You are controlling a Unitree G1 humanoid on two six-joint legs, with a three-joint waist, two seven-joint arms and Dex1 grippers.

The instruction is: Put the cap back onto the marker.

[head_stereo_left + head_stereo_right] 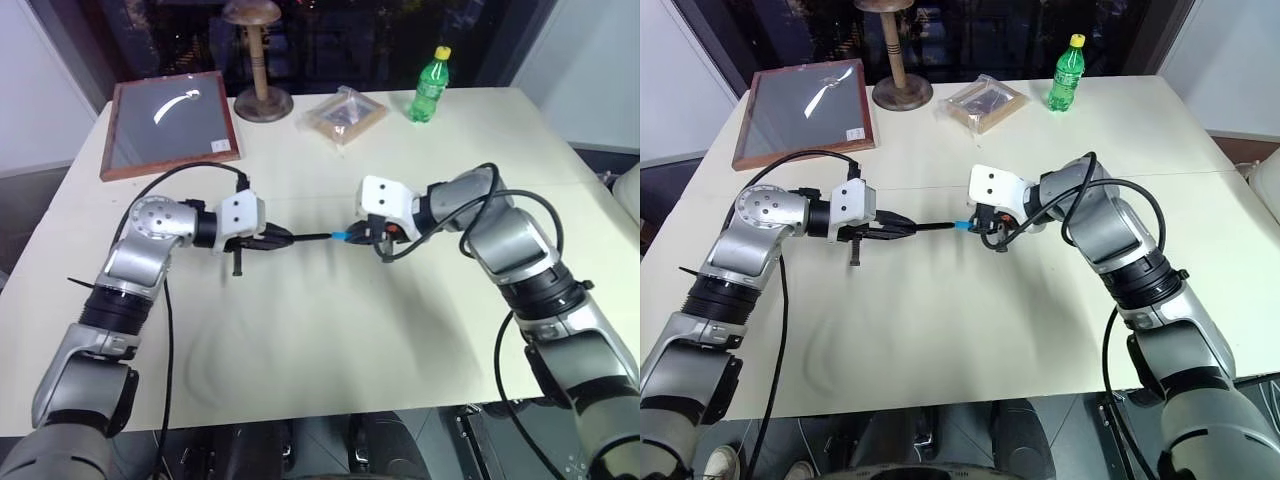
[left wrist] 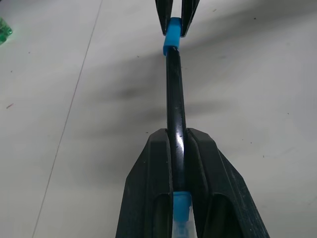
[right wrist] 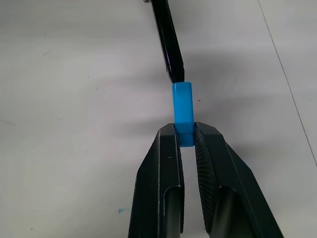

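Over the pale table (image 1: 330, 330), capping was nearly done.
Left gripper (image 1: 283, 238) clamped the marker (image 1: 312, 237); right gripper (image 1: 358, 234) pinched the cap (image 3: 182, 108) at its tip, not yet seated.

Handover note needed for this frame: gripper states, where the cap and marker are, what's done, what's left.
Left gripper: shut on the marker, held above the table, tip toward the right gripper.
Right gripper: shut on the cap, its open end facing the marker.
Done: both parts picked up and lined up; the marker tip sits at the cap's mouth.
Left: whether it is fully seated is unclear; push together if not, then release.
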